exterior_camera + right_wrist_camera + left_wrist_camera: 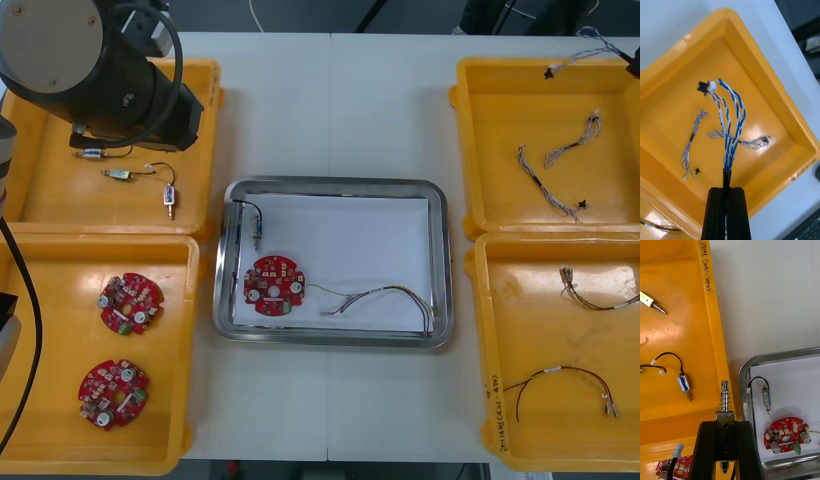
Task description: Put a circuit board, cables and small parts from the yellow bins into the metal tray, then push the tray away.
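My right gripper [726, 195] is shut on a twisted blue and white cable [732, 123], which hangs above the far right yellow bin [763, 67]; the same cable [585, 50] is visible in the front view. My left gripper [725, 423] is shut on a small metal part [725, 399] with a spring, over the far left bin's wall [715, 333] beside the metal tray [752, 363]. The tray [335, 188], white inside, holds a round red circuit board [274, 285], a small metal part on a black lead [257, 235] and a thin cable [390, 295].
Two more blue and white cables [545, 185] lie in the far right bin [470, 120]. The near right bin [485, 330] holds cables [560, 375]. Two circuit boards [130, 303] sit in the near left bin [190, 300]. Small metal parts [120, 174] lie under my left arm [90, 60].
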`<state>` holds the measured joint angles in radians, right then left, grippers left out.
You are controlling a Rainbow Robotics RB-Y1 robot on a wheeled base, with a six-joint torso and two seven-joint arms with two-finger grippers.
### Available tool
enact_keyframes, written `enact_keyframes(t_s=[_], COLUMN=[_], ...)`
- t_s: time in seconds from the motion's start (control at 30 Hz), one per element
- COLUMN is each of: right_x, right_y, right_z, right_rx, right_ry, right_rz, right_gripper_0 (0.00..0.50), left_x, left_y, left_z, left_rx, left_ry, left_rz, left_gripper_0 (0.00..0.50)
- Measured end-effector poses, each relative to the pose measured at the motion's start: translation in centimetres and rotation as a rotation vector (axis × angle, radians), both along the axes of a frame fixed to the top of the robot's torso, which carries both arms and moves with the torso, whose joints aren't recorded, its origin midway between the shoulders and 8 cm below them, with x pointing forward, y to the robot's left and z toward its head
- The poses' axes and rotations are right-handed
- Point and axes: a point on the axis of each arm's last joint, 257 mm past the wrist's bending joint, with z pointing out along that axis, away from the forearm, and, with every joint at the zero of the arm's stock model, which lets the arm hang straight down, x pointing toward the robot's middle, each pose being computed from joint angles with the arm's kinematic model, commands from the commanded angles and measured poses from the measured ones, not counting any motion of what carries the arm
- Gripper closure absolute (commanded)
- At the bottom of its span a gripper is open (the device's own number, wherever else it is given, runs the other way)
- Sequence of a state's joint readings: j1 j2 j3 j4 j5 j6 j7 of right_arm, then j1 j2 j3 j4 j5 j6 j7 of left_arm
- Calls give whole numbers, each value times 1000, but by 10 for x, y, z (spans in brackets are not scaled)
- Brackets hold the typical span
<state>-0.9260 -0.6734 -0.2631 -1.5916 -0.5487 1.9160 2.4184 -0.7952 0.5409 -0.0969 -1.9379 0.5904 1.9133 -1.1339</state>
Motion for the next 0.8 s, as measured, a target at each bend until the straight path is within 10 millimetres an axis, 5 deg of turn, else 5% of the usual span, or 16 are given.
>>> enact_keyframes(t_s=[0.37, 0.63, 0.8], right_x=[-18, -44, -61], right_y=[89, 164, 195], right_z=[-13, -37, -62], right_rx=[-46, -161, -168], right_ry=[-52, -23, 42], right_rz=[217, 449, 539], right_gripper_0=[500, 500, 500], left_x=[0, 0, 0], left_y=[0, 0, 0], left_z=[0, 0, 0], left_rx=[-1, -1, -1], left_ry=[0, 0, 0], left_rz=[-1, -1, -1], left_gripper_0=[500, 498, 499])
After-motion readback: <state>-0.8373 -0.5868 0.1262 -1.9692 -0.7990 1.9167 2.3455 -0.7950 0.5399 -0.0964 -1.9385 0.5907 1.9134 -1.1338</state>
